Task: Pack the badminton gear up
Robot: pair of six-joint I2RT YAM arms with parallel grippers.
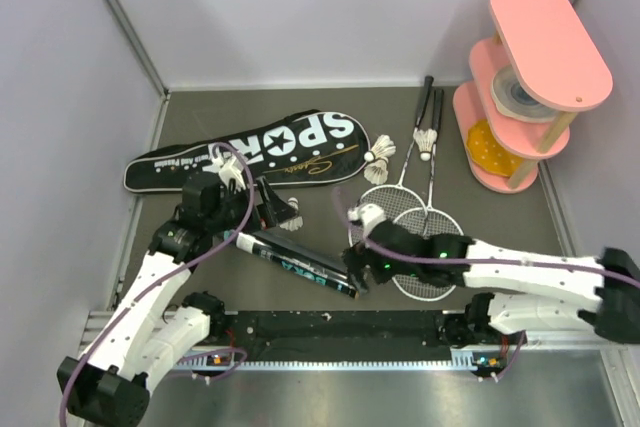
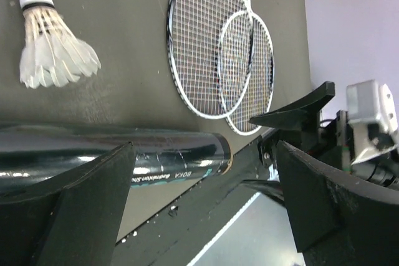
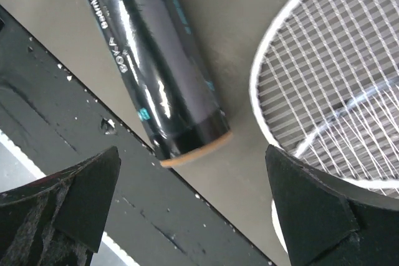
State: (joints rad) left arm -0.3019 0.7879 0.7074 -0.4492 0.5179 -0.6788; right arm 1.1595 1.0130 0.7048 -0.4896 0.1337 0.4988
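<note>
Badminton gear lies spread over the dark table (image 1: 200, 112): two rackets, four shuttlecocks, one tube and one bag.

Both grippers stand with fingers spread wide, holding nothing. The long black shuttle tube (image 1: 300, 265) lies on the table. In the left wrist view it runs under one finger (image 2: 81, 210) of the left gripper (image 2: 206, 197), and its capped end lies in the gap between the fingers. In the right wrist view that capped end lies between the fingers of the right gripper (image 3: 193, 210), about midway.

One shuttlecock (image 1: 290, 215) lies just beyond the left fingertips. The second shuttlecock, third shuttlecock (image 1: 381, 152) and fourth shuttlecock (image 1: 427, 144) lie well beyond both grippers, near the racket shafts.

The first racket (image 1: 385, 199) and second racket (image 1: 425, 247) have overlapping heads, just beside one finger of the right gripper.

The black "SPORT" bag (image 1: 250, 152) lies flat beyond the left gripper. A pink tiered stand (image 1: 540, 47) stands far off to the right.
</note>
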